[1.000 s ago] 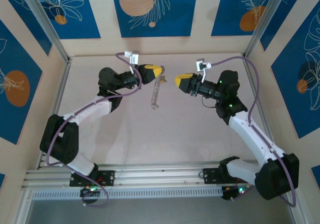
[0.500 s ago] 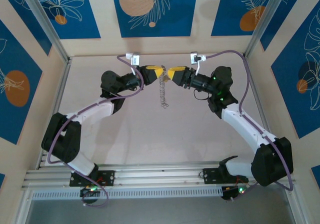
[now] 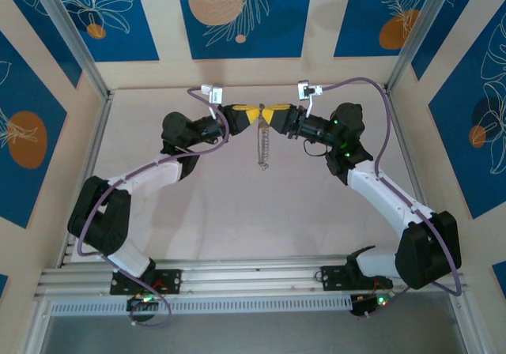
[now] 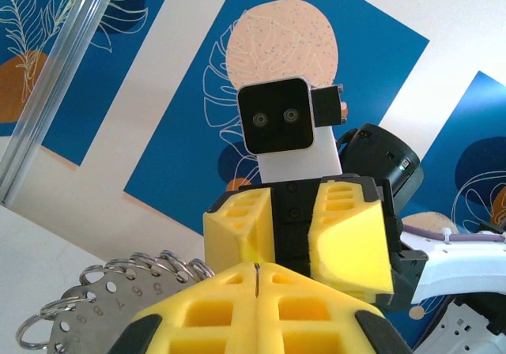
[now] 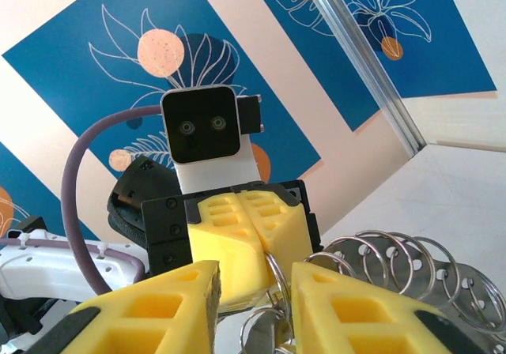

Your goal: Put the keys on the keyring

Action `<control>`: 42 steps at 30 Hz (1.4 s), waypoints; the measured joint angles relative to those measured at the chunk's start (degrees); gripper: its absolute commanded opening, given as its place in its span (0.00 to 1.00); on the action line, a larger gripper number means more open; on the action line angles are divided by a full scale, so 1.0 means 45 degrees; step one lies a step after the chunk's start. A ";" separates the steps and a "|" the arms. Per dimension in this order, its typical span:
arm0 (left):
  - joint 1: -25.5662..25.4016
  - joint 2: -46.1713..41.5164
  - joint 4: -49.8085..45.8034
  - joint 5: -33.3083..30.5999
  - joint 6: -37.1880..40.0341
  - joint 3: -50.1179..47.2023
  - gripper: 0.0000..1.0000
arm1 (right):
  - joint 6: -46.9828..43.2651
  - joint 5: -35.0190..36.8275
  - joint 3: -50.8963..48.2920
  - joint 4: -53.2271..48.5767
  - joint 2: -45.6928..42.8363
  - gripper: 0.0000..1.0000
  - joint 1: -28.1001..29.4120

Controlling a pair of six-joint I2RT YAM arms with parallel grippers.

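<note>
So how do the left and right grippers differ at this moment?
The left gripper has its fingers pressed together; the right gripper has its fingers apart. The left gripper pinches the keyring, which hangs below it; the right gripper only straddles some of its silvery loops, apparently clamping nothing. Both have yellow fingers and meet tip to tip.

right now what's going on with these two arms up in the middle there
The two arms meet tip to tip above the table. The left claw is shut on the large thin dark-grey metal keyring, which hangs down from it like a chain, fringed with small silvery rings. The right claw faces it with its yellow fingers apart on either side of the ring's wire. Any key is too small to make out.
</note>
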 measured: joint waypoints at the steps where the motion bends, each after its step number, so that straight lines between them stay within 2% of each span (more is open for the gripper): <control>1: 0.0000 0.0000 0.0024 0.0000 0.0000 0.0000 0.00 | 0.0000 0.0000 0.0000 0.0005 0.0000 0.28 0.0000; 11: 0.0000 0.0000 0.0078 -0.0005 0.0000 0.0000 0.00 | 0.0000 -0.0005 -0.0010 0.0010 0.0083 0.30 0.0000; 23: -0.0005 0.0000 0.0078 0.0000 0.0005 0.0000 0.00 | 0.0000 0.0000 -0.0063 0.0092 0.0238 0.27 0.0000; 30: -0.0005 0.0000 0.0078 0.0000 0.0005 0.0000 0.00 | 0.0010 -0.0005 -0.0194 0.0112 0.0243 0.16 0.0000; 40: -0.0005 0.0000 0.0073 -0.0049 0.0005 0.0000 0.00 | 0.0053 -0.0107 -0.0175 0.0155 0.0427 0.15 0.0005; 42: -0.0005 0.0000 0.0073 -0.0053 0.0005 0.0000 0.00 | 0.0039 -0.0155 -0.0136 0.0155 0.0525 0.10 0.0058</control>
